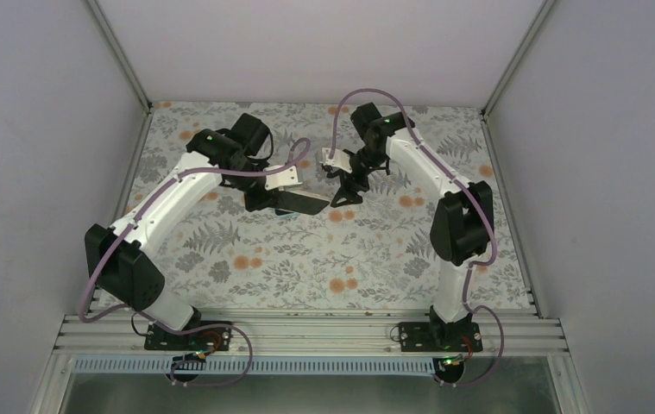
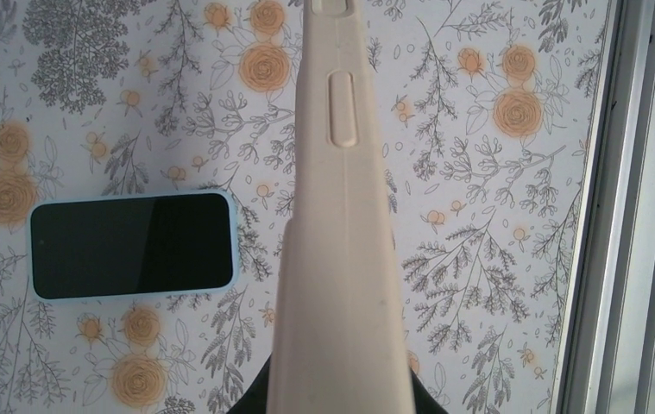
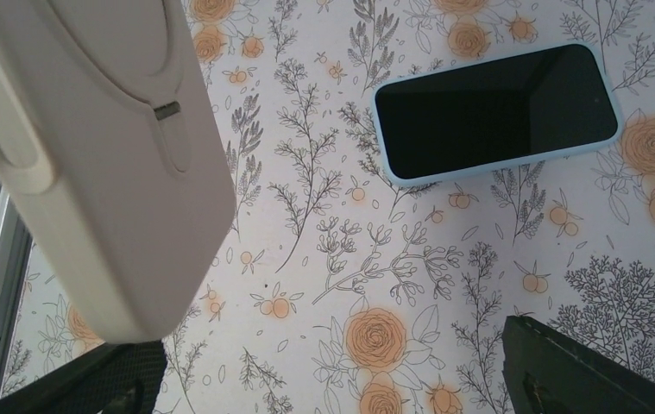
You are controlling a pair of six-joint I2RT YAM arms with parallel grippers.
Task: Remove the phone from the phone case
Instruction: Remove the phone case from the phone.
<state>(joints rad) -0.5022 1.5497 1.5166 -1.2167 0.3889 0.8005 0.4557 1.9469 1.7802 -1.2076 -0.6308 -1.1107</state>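
While the left gripper (image 2: 338, 404) pinches the cream case (image 2: 341, 259) and the right gripper (image 3: 332, 375) gapes empty, the phone (image 2: 134, 246) is still inside; next, grip it with the right gripper and pull the two apart.

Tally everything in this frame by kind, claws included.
2 phones: one with a pale blue edge, lying flat with its screen up, one in the cream case
1 phone case, cream, lifted off the surface
2 claws: left claw shut on the phone case, right claw open
Total: 5
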